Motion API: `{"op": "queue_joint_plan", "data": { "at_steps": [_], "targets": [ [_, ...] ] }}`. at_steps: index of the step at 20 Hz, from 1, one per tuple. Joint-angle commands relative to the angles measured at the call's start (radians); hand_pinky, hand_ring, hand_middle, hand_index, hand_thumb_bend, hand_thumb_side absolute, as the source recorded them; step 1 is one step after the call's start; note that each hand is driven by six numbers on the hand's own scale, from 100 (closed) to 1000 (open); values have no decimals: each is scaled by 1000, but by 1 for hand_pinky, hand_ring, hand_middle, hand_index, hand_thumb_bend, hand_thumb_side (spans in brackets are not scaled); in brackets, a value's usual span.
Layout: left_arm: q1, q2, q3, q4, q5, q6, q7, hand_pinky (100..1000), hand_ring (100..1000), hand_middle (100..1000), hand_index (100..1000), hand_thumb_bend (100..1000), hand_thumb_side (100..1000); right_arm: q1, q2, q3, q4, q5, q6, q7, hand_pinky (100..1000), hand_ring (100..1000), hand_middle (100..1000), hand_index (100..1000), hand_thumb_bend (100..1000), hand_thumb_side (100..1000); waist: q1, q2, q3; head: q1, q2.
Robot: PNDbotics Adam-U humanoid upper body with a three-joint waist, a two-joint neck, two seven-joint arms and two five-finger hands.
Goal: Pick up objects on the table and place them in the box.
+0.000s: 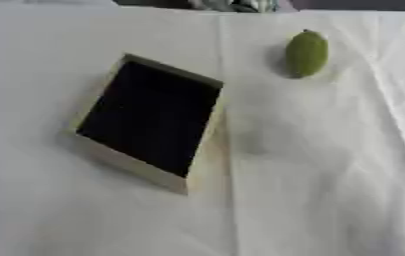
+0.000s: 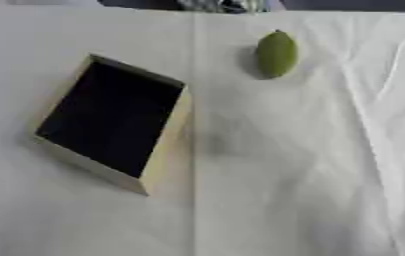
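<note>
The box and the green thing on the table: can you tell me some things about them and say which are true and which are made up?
1. The green oval object lies inside the box. False: it lies on the white cloth, outside the box.
2. The box is dark inside with pale walls. True.
3. The green object lies farther from the robot than the box and more to its right. True.
4. A robot hand is holding the green object. False: no hand shows in either view.
5. The green object touches the box. False: bare cloth lies between them.
</note>
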Motion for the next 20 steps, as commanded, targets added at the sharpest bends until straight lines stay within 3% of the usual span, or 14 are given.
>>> {"op": "queue_joint_plan", "data": {
  "at_steps": [1, 13, 15, 16, 20],
  "targets": [
    [-8, 22, 7, -20, 2, -1, -4, 631, 705, 622, 732, 474, 440, -10, -16, -5, -19, -2, -1, 4, 902, 914, 715, 800, 100, 588, 1, -25, 0, -2, -13],
    [-8, 25, 6, -20, 3, 0, -3, 632, 706, 623, 732, 475, 439, -5, -35, -12, -19, 2, -3, -3, 892, 906, 724, 804, 100, 581, -3, -34, 0, -1, -12],
    [-5, 31, 7, -20, 1, 0, -3, 632, 706, 623, 732, 470, 444, -3, -68, -22, -19, 21, -10, -9, 883, 899, 733, 807, 100, 628, -10, -38, -3, 4, -5],
    [-3, 33, 8, -20, 0, 0, -3, 632, 707, 623, 732, 474, 439, -2, -90, -28, -19, 35, -11, -16, 880, 896, 738, 808, 100, 571, -13, -40, -4, 6, -3],
    [3, 43, 9, -20, -5, 2, -1, 632, 707, 624, 732, 474, 439, -3, -186, -35, -15, 94, 25, -38, 877, 916, 767, 820, 100, 509, -25, -45, -9, 17, 2]
  ]
}}
